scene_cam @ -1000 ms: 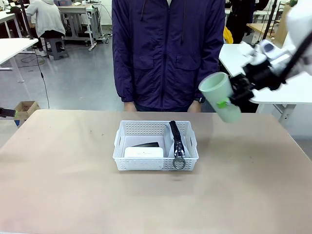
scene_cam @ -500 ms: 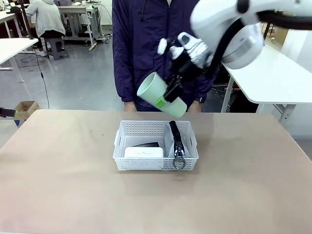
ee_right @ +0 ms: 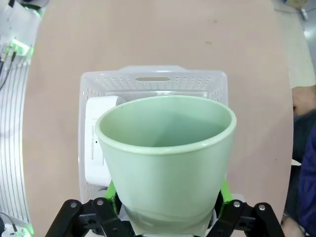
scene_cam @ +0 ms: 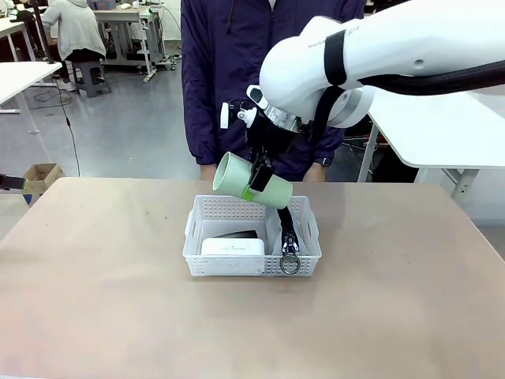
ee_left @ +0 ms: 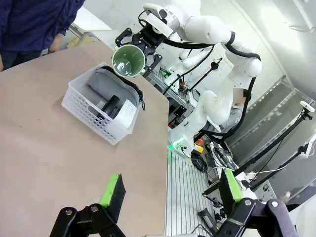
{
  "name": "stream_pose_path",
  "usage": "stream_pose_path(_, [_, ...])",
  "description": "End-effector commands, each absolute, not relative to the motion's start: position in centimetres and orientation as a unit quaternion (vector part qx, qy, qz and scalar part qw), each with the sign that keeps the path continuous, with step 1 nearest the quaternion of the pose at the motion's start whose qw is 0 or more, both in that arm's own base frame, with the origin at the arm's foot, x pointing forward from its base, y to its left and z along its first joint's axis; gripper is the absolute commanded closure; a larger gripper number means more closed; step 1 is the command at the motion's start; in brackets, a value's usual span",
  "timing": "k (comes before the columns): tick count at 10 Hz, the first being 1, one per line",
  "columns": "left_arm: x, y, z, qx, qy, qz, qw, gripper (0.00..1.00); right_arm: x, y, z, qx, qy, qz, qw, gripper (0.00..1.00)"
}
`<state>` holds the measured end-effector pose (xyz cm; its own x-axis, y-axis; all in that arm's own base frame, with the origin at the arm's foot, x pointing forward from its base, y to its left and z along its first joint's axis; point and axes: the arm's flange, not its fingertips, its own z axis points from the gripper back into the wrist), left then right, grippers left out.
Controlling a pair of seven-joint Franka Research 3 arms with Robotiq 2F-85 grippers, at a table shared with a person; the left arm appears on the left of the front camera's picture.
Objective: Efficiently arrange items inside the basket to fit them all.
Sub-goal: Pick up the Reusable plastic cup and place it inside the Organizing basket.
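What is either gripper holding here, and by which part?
The right gripper holds the pale green cup by its side wall near the base, tilted above the basket. The left gripper holds nothing.

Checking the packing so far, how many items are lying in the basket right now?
3 visible: white box front left, black stapler behind it, grey pouch along the right. More may be hidden.

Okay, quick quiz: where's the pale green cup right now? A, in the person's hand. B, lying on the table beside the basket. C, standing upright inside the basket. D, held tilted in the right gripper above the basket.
D: the right gripper clamps the tilted cup over the basket.
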<state>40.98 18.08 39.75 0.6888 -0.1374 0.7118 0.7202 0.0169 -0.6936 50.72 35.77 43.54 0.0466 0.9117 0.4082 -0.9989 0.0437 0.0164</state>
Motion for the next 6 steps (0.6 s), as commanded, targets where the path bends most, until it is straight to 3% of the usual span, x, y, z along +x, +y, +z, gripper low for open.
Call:
stream_pose_path(1, [40.7,18.0,39.9,-0.621,-0.236,-0.327,0.673,0.0,50.3,35.9,43.5,0.158,-0.145,0.679,0.702,0.13])
stream_pose_path(4, [40.7,18.0,39.9,-0.621,-0.236,-0.327,0.673,0.0,50.5,36.1,43.3,0.152,-0.143,0.677,0.706,0.13])
stream_pose_path(6, [40.7,18.0,39.9,-0.621,-0.236,-0.327,0.673,0.0,51.5,37.0,40.4,0.179,-0.156,0.686,0.688,0.13])
